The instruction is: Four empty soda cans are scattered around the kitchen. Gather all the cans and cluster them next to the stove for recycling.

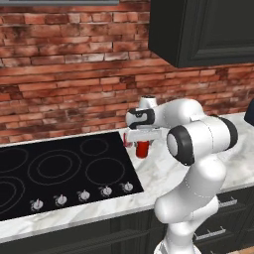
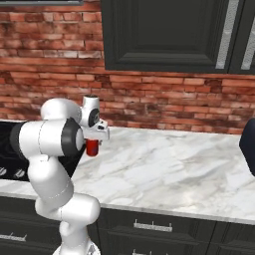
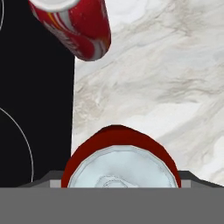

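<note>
My gripper (image 1: 143, 138) points down over the marble counter just right of the stove (image 1: 59, 168), shut on a red soda can (image 1: 143, 150) with a silver top. In the hand view this can (image 3: 120, 159) sits between the two dark fingertips, and I cannot tell whether its base touches the counter. A second red soda can (image 3: 78, 26) stands upright close beyond it, at the edge of the black stove (image 3: 35, 109). From the left base view, that second can (image 1: 127, 142) peeks out left of the hand. The held can (image 2: 91, 147) also hangs under the gripper (image 2: 92, 135).
White marble counter (image 2: 164, 164) stretches right of the stove. A brick wall (image 1: 64, 74) runs behind, with dark upper cabinets (image 2: 169, 35) overhead. A dark object (image 2: 248, 144) stands at the far right of the counter. Silver knobs (image 1: 82, 195) line the stove's front.
</note>
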Robot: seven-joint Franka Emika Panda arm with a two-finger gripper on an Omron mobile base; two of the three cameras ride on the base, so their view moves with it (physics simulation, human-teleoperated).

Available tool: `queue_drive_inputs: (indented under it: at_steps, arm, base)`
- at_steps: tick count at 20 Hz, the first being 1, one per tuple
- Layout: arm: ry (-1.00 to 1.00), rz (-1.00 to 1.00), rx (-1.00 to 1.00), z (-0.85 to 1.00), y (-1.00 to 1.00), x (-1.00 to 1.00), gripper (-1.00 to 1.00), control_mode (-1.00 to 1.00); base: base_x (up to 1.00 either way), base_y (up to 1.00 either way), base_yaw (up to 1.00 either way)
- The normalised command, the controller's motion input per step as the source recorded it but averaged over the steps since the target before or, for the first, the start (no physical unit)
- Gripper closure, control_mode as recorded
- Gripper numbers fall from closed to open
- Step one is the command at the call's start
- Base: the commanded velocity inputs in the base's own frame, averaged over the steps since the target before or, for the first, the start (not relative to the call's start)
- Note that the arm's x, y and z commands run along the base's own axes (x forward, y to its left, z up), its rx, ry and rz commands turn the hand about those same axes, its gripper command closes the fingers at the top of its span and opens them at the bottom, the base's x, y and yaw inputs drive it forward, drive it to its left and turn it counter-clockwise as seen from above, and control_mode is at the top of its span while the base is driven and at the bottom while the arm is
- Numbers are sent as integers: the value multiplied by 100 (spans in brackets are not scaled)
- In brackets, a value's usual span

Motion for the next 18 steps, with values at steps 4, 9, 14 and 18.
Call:
queue_drive_inputs:
  at_steps: [4,9,14,18]
  arm:
    - [0,0,0,0,5,14,100,-100]
    - [0,0,0,0,6,16,100,-100]
    - [0,0,0,0,4,26,100,-100]
    - [0,0,0,0,5,25,100,-100]
  base:
    - [0,0,0]
    - [0,0,0]
    - [0,0,0]
    - [0,0,0]
